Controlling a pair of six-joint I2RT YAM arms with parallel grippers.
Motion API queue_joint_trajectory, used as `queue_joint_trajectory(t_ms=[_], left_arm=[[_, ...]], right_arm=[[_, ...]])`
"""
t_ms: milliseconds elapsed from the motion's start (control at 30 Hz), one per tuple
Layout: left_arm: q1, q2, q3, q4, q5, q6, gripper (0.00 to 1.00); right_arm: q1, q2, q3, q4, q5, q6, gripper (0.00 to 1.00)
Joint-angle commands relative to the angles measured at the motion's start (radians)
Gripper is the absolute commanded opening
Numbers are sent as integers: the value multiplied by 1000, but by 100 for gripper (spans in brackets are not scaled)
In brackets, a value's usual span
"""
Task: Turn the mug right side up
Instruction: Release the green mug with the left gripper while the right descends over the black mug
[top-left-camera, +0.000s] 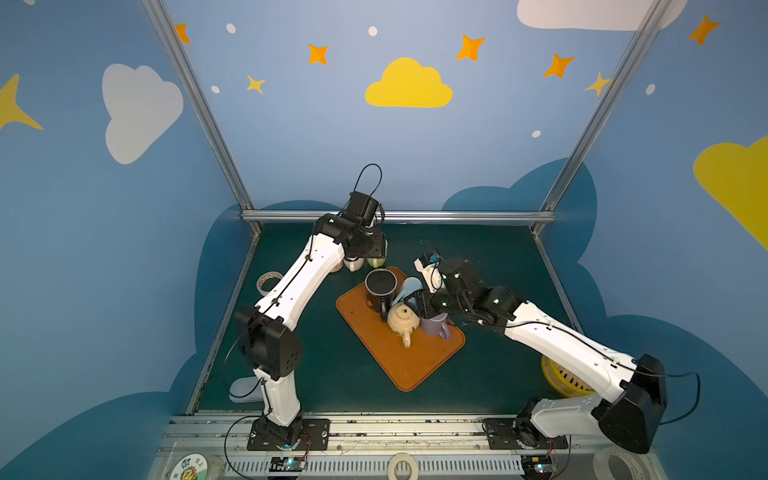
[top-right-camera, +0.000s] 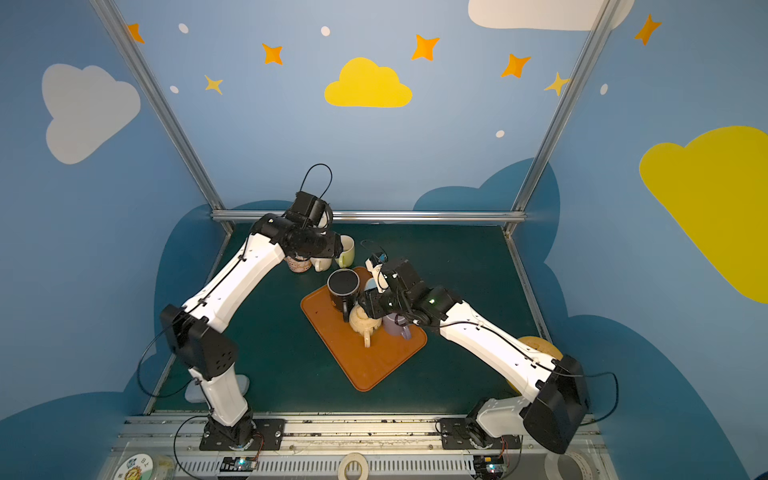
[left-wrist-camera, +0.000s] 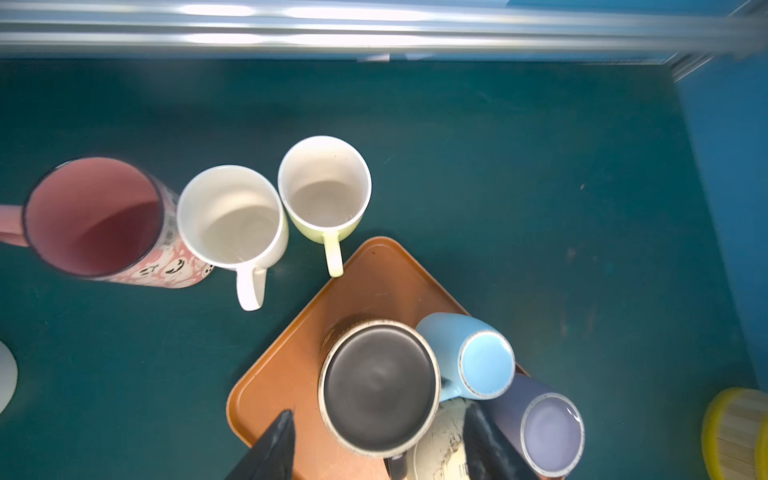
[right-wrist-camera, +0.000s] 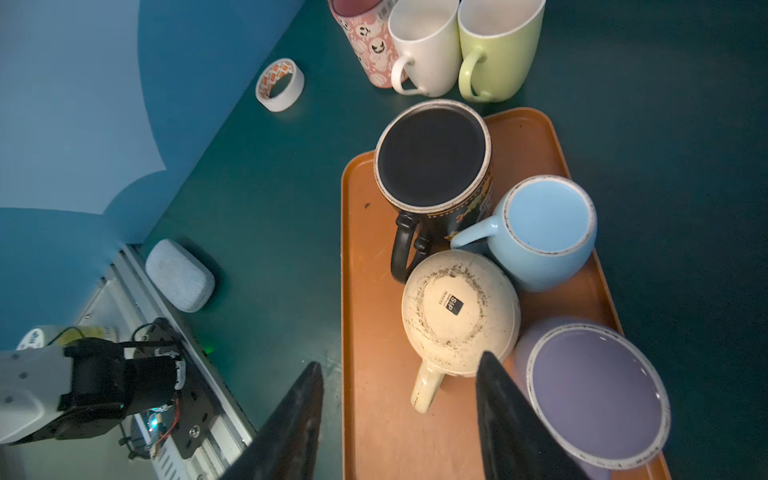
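Fingers (right-wrist-camera: 505, 415) on the right arm spread wide and empty over the upside-down cream mug (right-wrist-camera: 457, 307) on the orange tray (right-wrist-camera: 374, 415), while left fingers (left-wrist-camera: 274, 444) hang parted, holding nothing, above the bench (left-wrist-camera: 540, 187).

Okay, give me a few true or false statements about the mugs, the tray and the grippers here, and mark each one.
1. The black mug, light blue mug, cream mug and purple mug sit upside down on the orange tray. True.
2. The pink mug stands on the tray. False: it stands on the green table, beside the white mug.
3. The right gripper is clamped on the cream mug. False: its jaws are open and hold nothing.
4. The white mug is upright. True.
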Motion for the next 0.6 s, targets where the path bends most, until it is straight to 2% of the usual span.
queue_joint_trajectory(t_ms=[0, 233, 467, 567], left_arm=[[3, -145, -148, 138, 18, -26, 67], [4, -468, -513, 278, 25, -65, 73], [14, -714, -733, 297, 17, -97, 79], [17, -803, -798, 291, 7, -105, 85]], right_arm=[[54, 52, 52, -114, 163, 35, 54], [163, 206, 191, -213, 315, 89, 55], [197, 368, 324, -261, 370, 147, 57], [201, 427, 368, -270, 388, 175, 57]])
